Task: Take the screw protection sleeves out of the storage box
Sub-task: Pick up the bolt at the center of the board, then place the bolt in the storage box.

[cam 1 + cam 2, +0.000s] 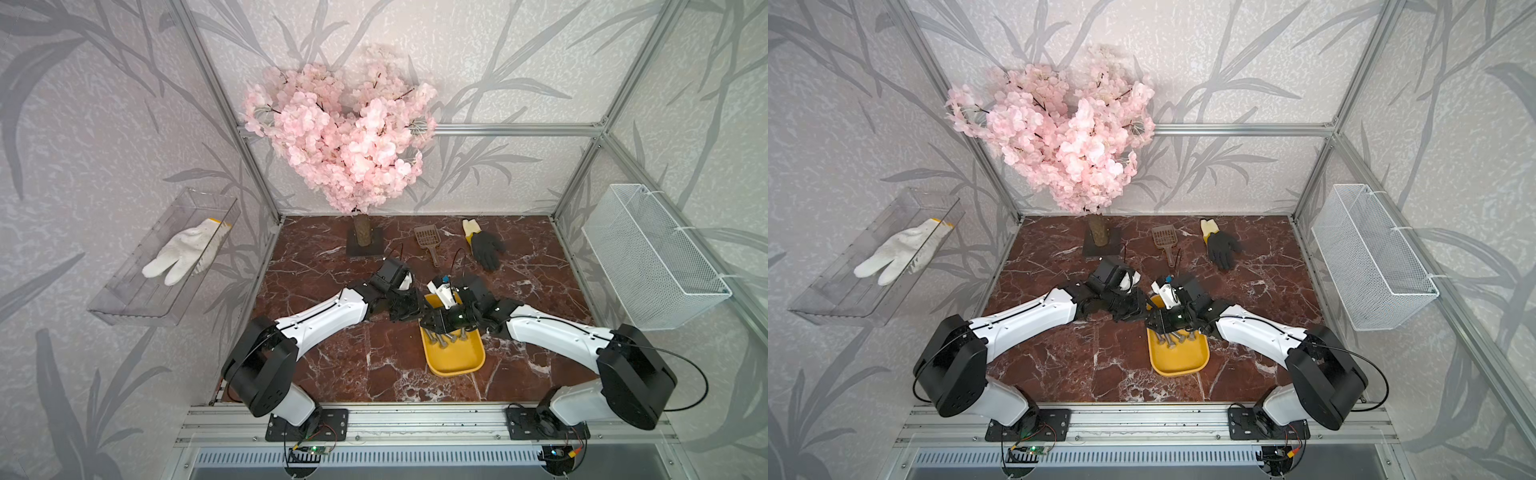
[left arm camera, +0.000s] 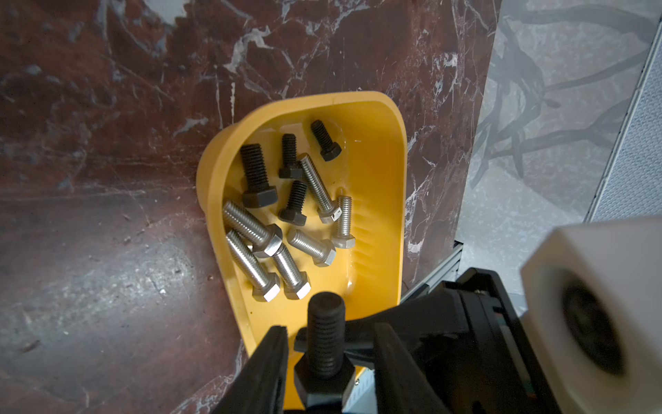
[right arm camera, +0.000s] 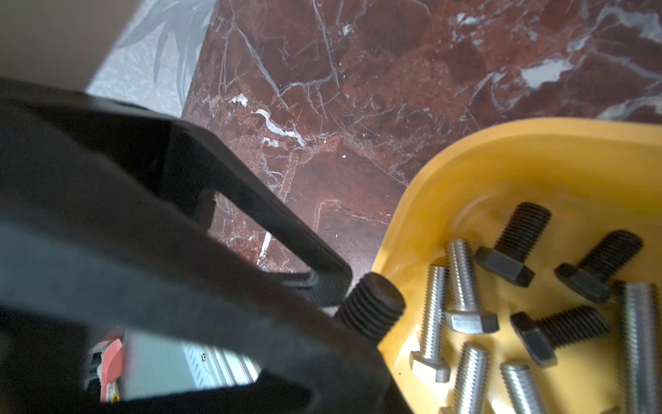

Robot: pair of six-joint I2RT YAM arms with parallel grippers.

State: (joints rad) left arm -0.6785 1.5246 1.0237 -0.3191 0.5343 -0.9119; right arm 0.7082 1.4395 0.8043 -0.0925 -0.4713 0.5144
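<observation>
The right gripper (image 3: 335, 308) clamps its fingers on a matte black threaded screw protection sleeve (image 3: 376, 308). The left gripper (image 2: 329, 333) holds its fingers apart either side. The shallow yellow plastic storage box (image 2: 394, 200) sits just beneath. Lifting straight up looks safest, clear of the left fingers.

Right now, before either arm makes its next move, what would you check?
1. Grip: right gripper shut on the held sleeve: ok.
2. Release: left gripper open, gaps either side of that sleeve: ok.
3. Clearance: held sleeve hangs over the storage box rim, not beyond it: ok.
4. Remainder: four black sleeves lie in the box among silver bolts: not ok.
5. Height above the rim: cannot tell.
</observation>
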